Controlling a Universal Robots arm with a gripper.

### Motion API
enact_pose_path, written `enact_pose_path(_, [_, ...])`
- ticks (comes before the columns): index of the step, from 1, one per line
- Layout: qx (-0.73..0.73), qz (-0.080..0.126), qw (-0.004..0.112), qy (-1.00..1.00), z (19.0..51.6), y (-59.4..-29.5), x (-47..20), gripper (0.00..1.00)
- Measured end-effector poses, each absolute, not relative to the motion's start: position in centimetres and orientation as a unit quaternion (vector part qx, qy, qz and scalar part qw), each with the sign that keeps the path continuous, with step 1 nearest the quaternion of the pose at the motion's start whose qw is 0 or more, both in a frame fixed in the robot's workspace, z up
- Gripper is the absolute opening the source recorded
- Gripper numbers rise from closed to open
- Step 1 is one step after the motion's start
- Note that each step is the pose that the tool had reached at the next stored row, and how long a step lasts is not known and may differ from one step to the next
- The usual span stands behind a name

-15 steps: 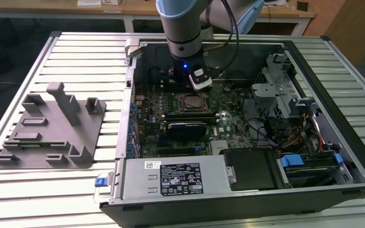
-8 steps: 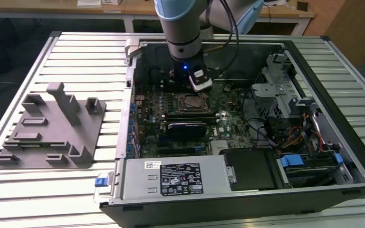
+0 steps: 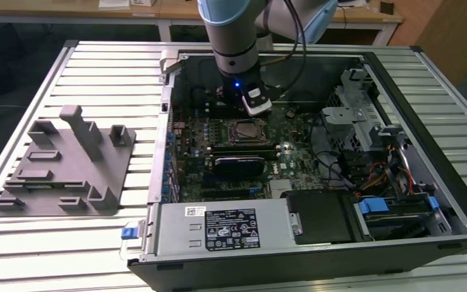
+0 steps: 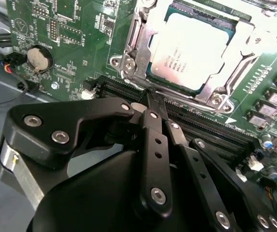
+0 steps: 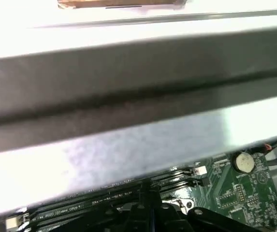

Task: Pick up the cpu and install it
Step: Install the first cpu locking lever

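We see the cpu (image 4: 191, 48) lying flat in its socket (image 4: 128, 60), just beyond the end effector (image 4: 153, 102), whose fingers (image 4: 153, 133) are pressed together, holding nothing.

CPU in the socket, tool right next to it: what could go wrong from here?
1. The tool, shut, sits low over the memory slots, right beside the socket frame. A sideways or downward move could scrape either one.
2. The cpu lies inside the frame, but the pictures cannot show whether it is fully seated. If it is tilted, any pressure on it could damage the socket.
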State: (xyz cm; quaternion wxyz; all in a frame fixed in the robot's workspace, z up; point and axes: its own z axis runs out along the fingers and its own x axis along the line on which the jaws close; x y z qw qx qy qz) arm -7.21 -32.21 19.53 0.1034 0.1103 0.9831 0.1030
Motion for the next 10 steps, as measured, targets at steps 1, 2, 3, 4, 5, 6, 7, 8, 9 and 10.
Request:
enact_pose_path(1, [0.110, 0.103, 0.103, 0.983, 19.8, -32.2, -7.2, 0.11])
enact_pose_path(2, [0.110, 0.103, 0.103, 0.983, 20.1, -32.2, -7.2, 0.11])
enact_pose_path(3, [0.110, 0.103, 0.103, 0.983, 20.3, -32.2, -7.2, 0.11])
enact_pose_path(4, [0.110, 0.103, 0.103, 0.983, 20.6, -32.2, -7.2, 0.11])
enact_pose_path(5, [0.110, 0.103, 0.103, 0.983, 20.8, -32.2, -7.2, 0.11])
enact_pose_path(6, [0.110, 0.102, 0.103, 0.983, 20.9, -32.2, -7.2, 0.11])
enact_pose_path(7, [0.110, 0.101, 0.103, 0.983, 21.0, -32.2, -7.2, 0.11])
enact_pose_path(8, [0.110, 0.098, 0.103, 0.984, 21.1, -32.2, -7.2, 0.11])
enact_pose_path(9, [0.110, 0.093, 0.104, 0.984, 21.1, -32.2, -7.2, 0.11])
enact_pose_path(10, [0.109, 0.084, 0.105, 0.985, 21.2, -32.2, -7.2, 0.11])
